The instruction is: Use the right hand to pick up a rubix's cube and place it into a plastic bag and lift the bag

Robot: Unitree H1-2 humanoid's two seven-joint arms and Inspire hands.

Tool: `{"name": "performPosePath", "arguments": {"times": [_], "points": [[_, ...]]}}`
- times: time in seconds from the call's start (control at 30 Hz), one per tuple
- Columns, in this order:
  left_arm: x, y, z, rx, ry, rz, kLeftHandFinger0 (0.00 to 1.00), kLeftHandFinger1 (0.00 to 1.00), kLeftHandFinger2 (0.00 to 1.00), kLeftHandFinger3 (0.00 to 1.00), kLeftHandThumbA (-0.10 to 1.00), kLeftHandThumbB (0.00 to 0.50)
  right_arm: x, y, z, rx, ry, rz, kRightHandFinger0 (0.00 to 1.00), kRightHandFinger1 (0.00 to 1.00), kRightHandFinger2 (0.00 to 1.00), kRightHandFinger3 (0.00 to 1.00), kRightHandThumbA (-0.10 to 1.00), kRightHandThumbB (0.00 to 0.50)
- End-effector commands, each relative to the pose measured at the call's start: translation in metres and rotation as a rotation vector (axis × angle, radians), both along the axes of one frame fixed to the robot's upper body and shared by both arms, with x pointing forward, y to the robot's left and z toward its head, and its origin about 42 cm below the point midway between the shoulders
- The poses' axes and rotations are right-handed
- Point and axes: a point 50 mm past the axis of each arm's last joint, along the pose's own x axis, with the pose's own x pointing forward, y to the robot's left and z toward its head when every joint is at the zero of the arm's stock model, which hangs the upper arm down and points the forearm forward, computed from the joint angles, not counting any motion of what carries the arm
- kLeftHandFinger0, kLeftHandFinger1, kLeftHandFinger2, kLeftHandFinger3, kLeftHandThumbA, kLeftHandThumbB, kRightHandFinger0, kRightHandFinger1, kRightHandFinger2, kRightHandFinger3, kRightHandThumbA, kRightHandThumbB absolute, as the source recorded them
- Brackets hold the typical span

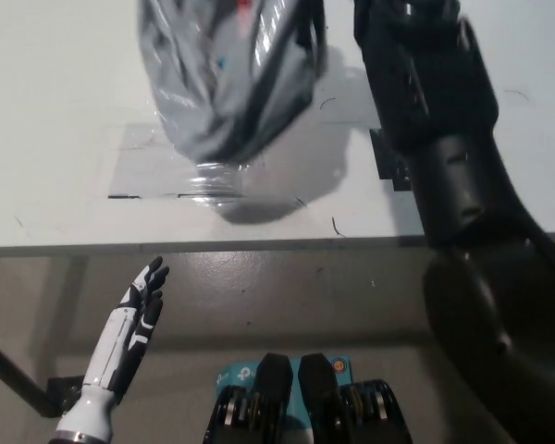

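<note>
Right hand itself lies out of the picture past the top edge, so whether it grips anything cannot be told; only the black right arm [444, 176] shows, rising steeply from the bottom right up to the top edge just right of the bag. Grey plastic bag [224, 79] hangs above the white table [55, 111], its top cut off by the picture's upper edge; its long axis runs up and down with a slight slant, the narrowed lower end pointing down and a little to the left, over a clear taped sheet [148, 171] on the tabletop; a dark shadow lies on the table below and to the right of it. A red patch shows through the bag near the top; the cube cannot be made out. White left hand [139, 310] rests low at the lower left, below the table's front edge, fingers straight and slightly spread, holding nothing. No readable writing shows.
</note>
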Motion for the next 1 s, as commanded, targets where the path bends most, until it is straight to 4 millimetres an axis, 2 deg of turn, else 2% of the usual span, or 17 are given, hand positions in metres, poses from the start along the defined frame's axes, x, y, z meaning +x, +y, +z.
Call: {"name": "performPosePath", "arguments": {"times": [0.0,0.13,0.2,0.27,0.3,0.33,0.4,0.43,0.47,0.5,0.53,0.6,0.67,0.73,0.83,0.93,0.97], "points": [[0.005,-0.006,0.01,-0.017,-0.045,-0.016,1.0,1.0,1.0,1.0,1.0,0.151,-0.051,0.032,0.158,0.053,-0.285,0.077,0.0,0.18,0.58,0.71,-0.1,0.196],[0.007,-0.007,0.011,-0.019,-0.041,-0.018,1.0,1.0,1.0,1.0,1.0,0.148,-0.066,0.03,0.197,0.064,-0.351,0.069,0.0,0.19,0.59,0.65,-0.1,0.175],[0.007,-0.007,0.011,-0.018,-0.044,-0.019,1.0,1.0,1.0,1.0,1.0,0.143,-0.073,0.028,0.214,0.08,-0.384,0.063,0.0,0.19,0.6,0.74,-0.1,0.177],[0.007,-0.007,0.011,-0.012,-0.046,-0.016,1.0,1.0,1.0,1.0,1.0,0.15,-0.079,0.023,0.231,0.113,-0.412,0.065,0.0,0.2,0.6,0.52,-0.1,0.197],[0.008,-0.007,0.011,-0.01,-0.046,-0.015,1.0,1.0,1.0,1.0,1.0,0.156,-0.083,0.019,0.242,0.134,-0.426,0.065,0.0,0.2,0.61,0.59,-0.1,0.189],[0.008,-0.006,0.012,-0.009,-0.046,-0.016,1.0,1.0,1.0,1.0,1.0,0.156,-0.085,0.016,0.248,0.137,-0.432,0.061,0.0,0.19,0.63,0.82,-0.1,0.149],[0.008,-0.006,0.012,-0.011,-0.046,-0.019,1.0,1.0,1.0,1.0,1.0,0.152,-0.09,0.008,0.26,0.165,-0.468,0.054,0.0,0.18,0.65,0.83,-0.1,0.164],[0.008,-0.005,0.012,-0.009,-0.048,-0.019,1.0,1.0,1.0,1.0,1.0,0.15,-0.09,0.005,0.261,0.17,-0.478,0.047,0.0,0.2,0.68,0.89,-0.1,0.161],[0.008,-0.005,0.012,-0.008,-0.048,-0.019,1.0,1.0,1.0,1.0,1.0,0.148,-0.089,0.002,0.258,0.174,-0.48,0.042,0.0,0.2,0.69,0.81,-0.1,0.168],[0.008,-0.005,0.012,-0.007,-0.048,-0.019,1.0,1.0,1.0,1.0,1.0,0.148,-0.089,0.0,0.256,0.176,-0.481,0.039,0.0,0.2,0.69,0.81,-0.1,0.168],[0.007,-0.006,0.011,-0.007,-0.05,-0.025,1.0,1.0,1.0,1.0,1.0,0.141,-0.084,-0.004,0.244,0.185,-0.465,0.032,0.0,0.18,0.64,0.44,-0.1,0.186],[0.006,-0.007,0.009,-0.01,-0.047,-0.033,1.0,1.0,1.0,1.0,1.0,0.141,-0.077,-0.007,0.229,0.171,-0.448,0.018,0.0,0.2,0.64,0.41,-0.1,0.195],[0.005,-0.007,0.009,-0.004,-0.049,-0.035,1.0,1.0,1.0,1.0,1.0,0.139,-0.068,-0.009,0.21,0.152,-0.425,0.002,0.0,0.21,0.63,0.45,-0.1,0.193],[0.003,-0.006,0.009,-0.012,-0.041,-0.026,1.0,1.0,1.0,1.0,1.0,0.146,-0.056,-0.008,0.181,0.121,-0.372,-0.005,0.0,0.21,0.61,0.52,-0.1,0.185],[0.004,-0.007,0.01,-0.011,-0.047,-0.024,1.0,1.0,1.0,1.0,1.0,0.137,-0.048,-0.006,0.155,0.093,-0.333,-0.007,0.0,0.2,0.59,0.51,-0.1,0.185],[0.006,-0.008,0.011,-0.009,-0.046,-0.024,1.0,1.0,1.0,1.0,1.0,0.134,-0.037,-0.003,0.121,0.065,-0.292,-0.008,0.0,0.2,0.56,0.45,-0.1,0.19],[0.006,-0.008,0.011,-0.013,-0.044,-0.026,1.0,1.0,1.0,1.0,1.0,0.129,-0.031,0.0,0.103,0.042,-0.261,-0.013,0.0,0.18,0.52,0.35,-0.1,0.196]]}}
